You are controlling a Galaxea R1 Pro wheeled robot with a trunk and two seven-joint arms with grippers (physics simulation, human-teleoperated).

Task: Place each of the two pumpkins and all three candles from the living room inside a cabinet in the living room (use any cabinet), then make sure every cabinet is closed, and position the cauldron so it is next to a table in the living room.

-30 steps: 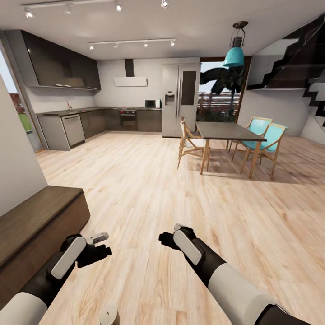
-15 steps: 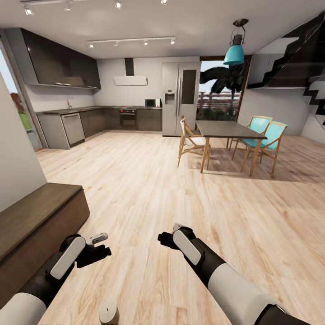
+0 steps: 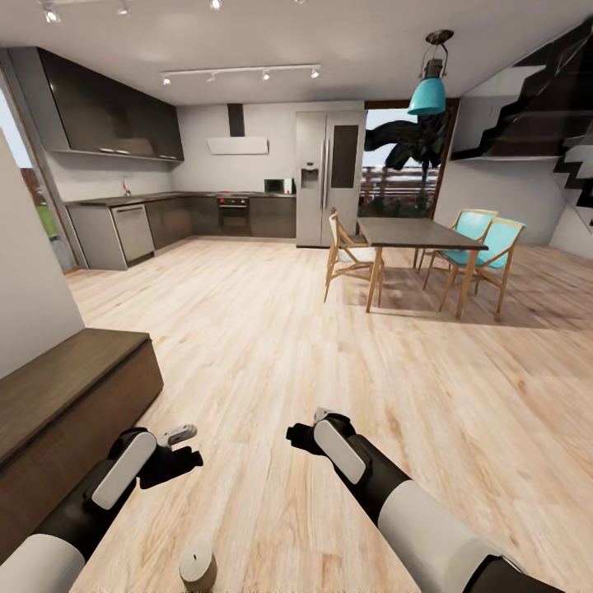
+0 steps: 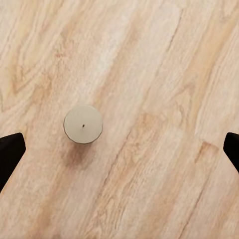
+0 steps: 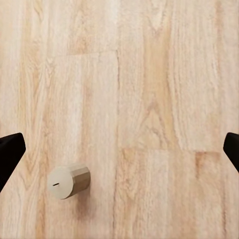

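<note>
Here, one candle (image 3: 198, 567) stands upright on the wood floor (image 3: 272, 346) at six o'clock in the head view, between the arms. Left gripper (image 4: 119, 149) above it, fingers wide apart, holding nothing; right gripper (image 5: 119, 149) likewise spread. Cabinet (image 3: 66, 403) at nine o'clock; dining table (image 3: 412, 235) at one o'clock

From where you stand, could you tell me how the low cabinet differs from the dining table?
The cabinet is a low, solid dark-brown block against the wall; the dining table stands on slim pale legs in open floor. The table has chairs around it, the cabinet none. Both sit on the pale wood floor.
</note>
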